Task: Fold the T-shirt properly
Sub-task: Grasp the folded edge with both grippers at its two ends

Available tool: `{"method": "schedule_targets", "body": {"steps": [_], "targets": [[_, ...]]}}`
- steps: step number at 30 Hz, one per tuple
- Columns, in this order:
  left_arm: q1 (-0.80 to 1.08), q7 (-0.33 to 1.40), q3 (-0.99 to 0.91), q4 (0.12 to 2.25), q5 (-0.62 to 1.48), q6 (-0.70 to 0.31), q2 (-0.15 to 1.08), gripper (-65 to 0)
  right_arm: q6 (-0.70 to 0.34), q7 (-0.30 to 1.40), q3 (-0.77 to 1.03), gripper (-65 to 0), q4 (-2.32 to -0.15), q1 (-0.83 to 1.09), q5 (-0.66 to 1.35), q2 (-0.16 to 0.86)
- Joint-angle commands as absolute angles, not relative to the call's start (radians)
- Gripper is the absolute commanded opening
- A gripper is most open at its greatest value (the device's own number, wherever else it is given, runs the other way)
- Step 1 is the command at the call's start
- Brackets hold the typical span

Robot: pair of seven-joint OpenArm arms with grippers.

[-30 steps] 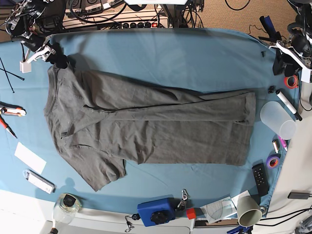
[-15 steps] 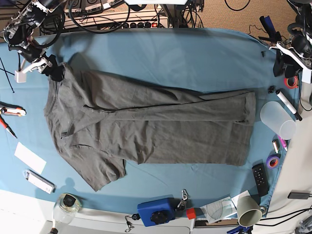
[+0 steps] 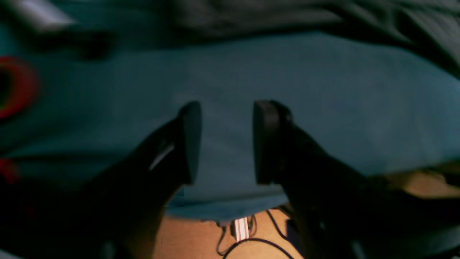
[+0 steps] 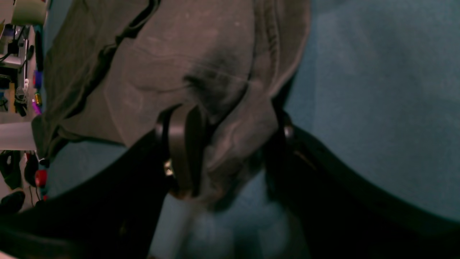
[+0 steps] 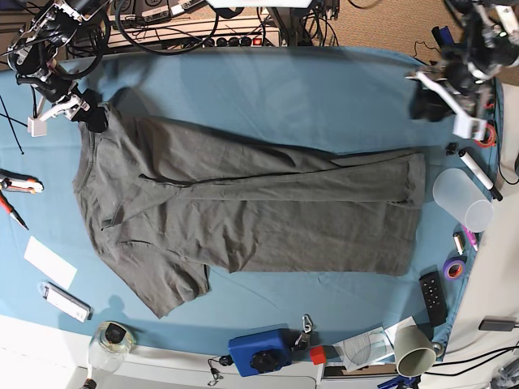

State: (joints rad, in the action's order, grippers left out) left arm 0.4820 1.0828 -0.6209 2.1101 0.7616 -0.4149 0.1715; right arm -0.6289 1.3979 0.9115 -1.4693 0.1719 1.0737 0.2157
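The dark grey T-shirt (image 5: 268, 211) lies spread on the blue table cloth (image 5: 284, 89), with its far long side folded in over the middle. My right gripper (image 5: 91, 116) is at the shirt's far left corner. In the right wrist view (image 4: 231, 147) it is part open at a bunch of the shirt's fabric (image 4: 161, 54), which shows in the gap between its fingers. My left gripper (image 5: 423, 104) hovers over bare blue cloth beyond the shirt's far right corner. In the left wrist view (image 3: 224, 142) it is open and empty, with the shirt's edge (image 3: 287, 14) ahead of it.
A red tape roll (image 5: 485, 135), a marker (image 5: 480, 174), a clear cup (image 5: 462, 198) and a remote (image 5: 432, 296) line the right edge. A blue device (image 5: 259, 352) sits at the front edge. Cutters (image 5: 16, 186) and a white card (image 5: 49, 261) lie at the left.
My left arm has swung in from the right edge to over the blue cloth. My right gripper has shifted slightly left and down.
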Motion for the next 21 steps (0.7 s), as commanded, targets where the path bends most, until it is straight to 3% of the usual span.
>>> {"method": "schedule_targets", "body": {"steps": [1,8,15,21], "targets": [[0.474,1.036,-0.601,2.125,0.741,-0.414,0.177,-40.9,-0.635,1.382,0.916,-36.5,-1.481,0.167,1.098,0.236],[0.404,0.961,-0.442,2.042,0.522,-0.329,0.175,-40.9,-0.635,1.382,0.916,-36.5,-1.481,0.167,1.098,0.236],[0.297,0.955,-0.436,1.843,0.517,-0.329,0.175,-40.9,-0.636,1.384,0.916,-36.5,-1.481,0.167,1.099,0.253],[0.221,0.941,-0.437,1.798,0.538,-0.338,0.175,-40.9,-0.635,1.384,0.916,-36.5,-1.481,0.167,1.098,0.266]]}}
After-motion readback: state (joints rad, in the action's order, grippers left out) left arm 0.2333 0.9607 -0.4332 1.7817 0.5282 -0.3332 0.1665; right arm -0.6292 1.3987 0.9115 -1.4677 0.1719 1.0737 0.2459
